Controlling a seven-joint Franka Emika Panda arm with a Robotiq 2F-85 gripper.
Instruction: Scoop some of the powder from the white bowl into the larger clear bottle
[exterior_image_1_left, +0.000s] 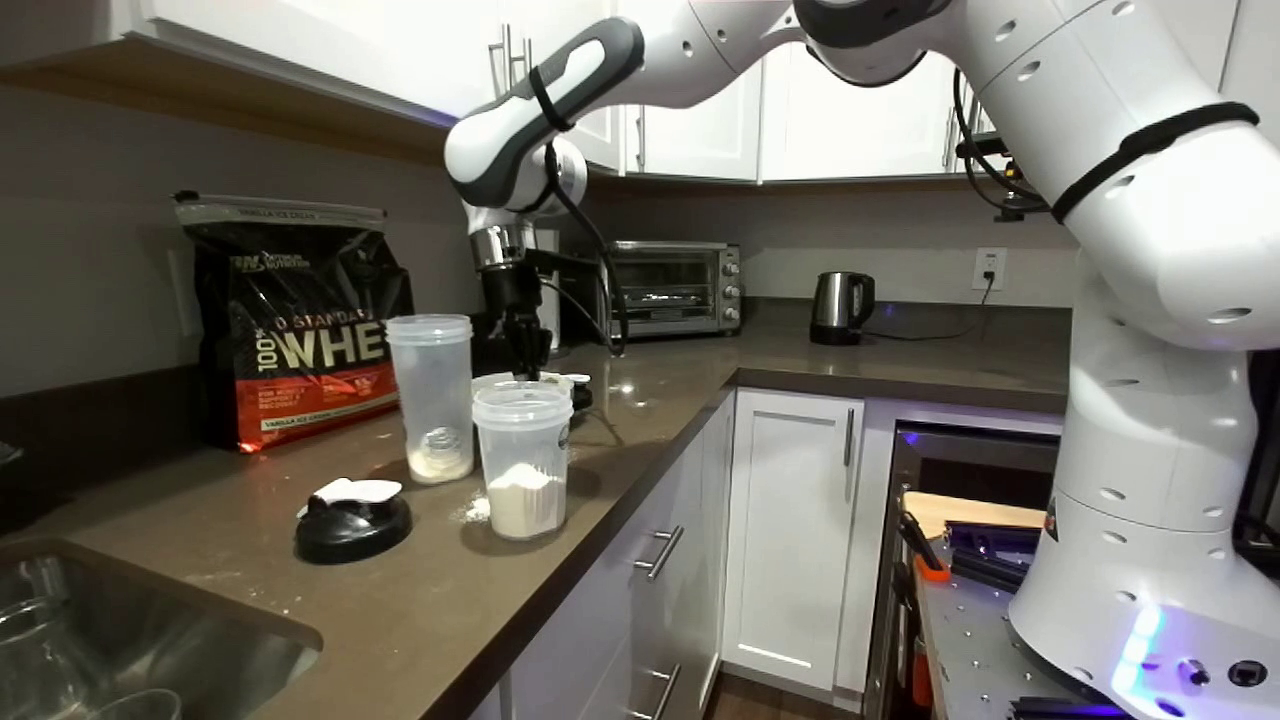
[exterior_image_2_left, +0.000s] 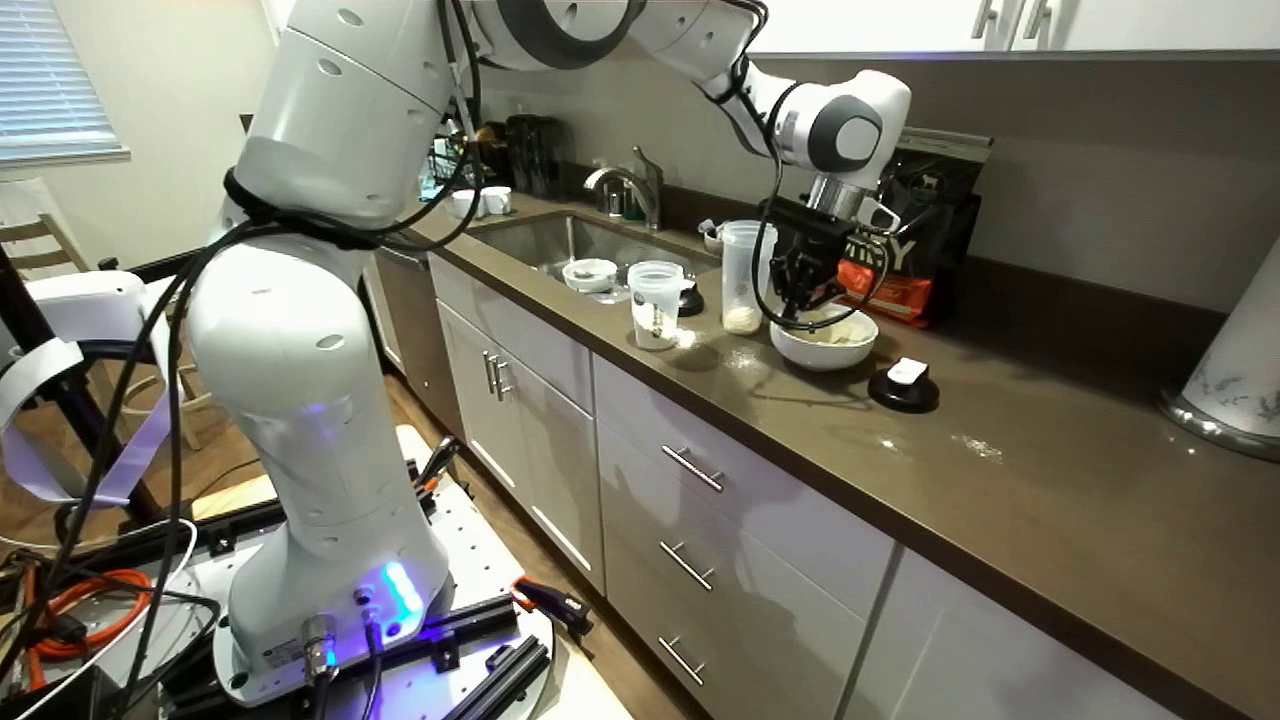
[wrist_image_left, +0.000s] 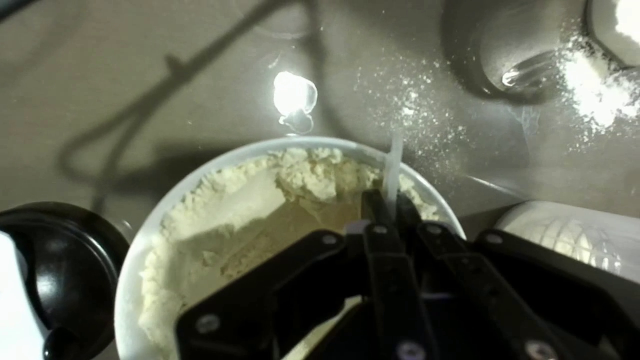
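Observation:
The white bowl (exterior_image_2_left: 825, 355) stands on the counter, holding pale powder (wrist_image_left: 230, 200) heaped round its inner wall. My gripper (wrist_image_left: 392, 204) is over the bowl's side, shut on a thin translucent strip (wrist_image_left: 395, 165) that looks like a scoop handle. One end of this strip reaches past the rim; its other end is hidden below the fingers. Beside the bowl stands the larger clear bottle (exterior_image_1_left: 430, 380), tall, upright and uncapped, with some powder and a wire ball at its bottom. In an exterior view the gripper (exterior_image_2_left: 800, 295) hangs close to the bottle's side.
A shorter clear tub (exterior_image_1_left: 525, 430) with powder stands near the counter edge. Black lids with white pieces on top (exterior_image_1_left: 355, 525) (exterior_image_2_left: 905, 390) lie around. Spilled powder (wrist_image_left: 410, 110) dots the counter. The black bag (exterior_image_1_left: 300, 320) stands behind; the sink (exterior_image_1_left: 150, 630) is nearby.

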